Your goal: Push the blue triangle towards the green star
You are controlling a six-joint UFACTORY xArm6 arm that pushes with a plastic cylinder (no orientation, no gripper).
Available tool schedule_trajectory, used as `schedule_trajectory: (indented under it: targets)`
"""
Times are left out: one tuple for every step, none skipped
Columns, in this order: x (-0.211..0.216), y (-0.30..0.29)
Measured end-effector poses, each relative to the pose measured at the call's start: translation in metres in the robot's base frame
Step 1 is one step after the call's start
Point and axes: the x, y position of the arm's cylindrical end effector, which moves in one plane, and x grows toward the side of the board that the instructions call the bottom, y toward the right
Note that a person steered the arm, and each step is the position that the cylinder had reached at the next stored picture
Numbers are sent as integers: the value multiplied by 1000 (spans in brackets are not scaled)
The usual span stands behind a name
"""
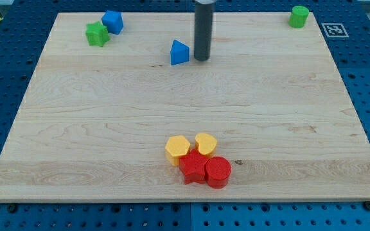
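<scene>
The blue triangle (179, 52) lies on the wooden board near the view's top centre. The green star (97, 34) sits at the view's top left, touching a blue cube-like block (113, 21) just to its upper right. My tip (202, 59) rests on the board right next to the blue triangle, on its right side, with only a small gap or contact between them. The rod rises straight up out of the view's top.
A green cylinder (299, 16) stands at the view's top right corner. Near the view's bottom centre a cluster holds a yellow hexagon (177, 148), a yellow heart (205, 144), a red star (193, 169) and a red cylinder (218, 171). The board (76, 160) ends on blue pegboard.
</scene>
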Motion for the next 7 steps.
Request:
schedule_trajectory:
  targets:
    - [18, -10]
    - [2, -66]
    - [-28, -123]
    - [-22, -123]
    - [-1, -75]
    - [2, -29]
    - [-34, -12]
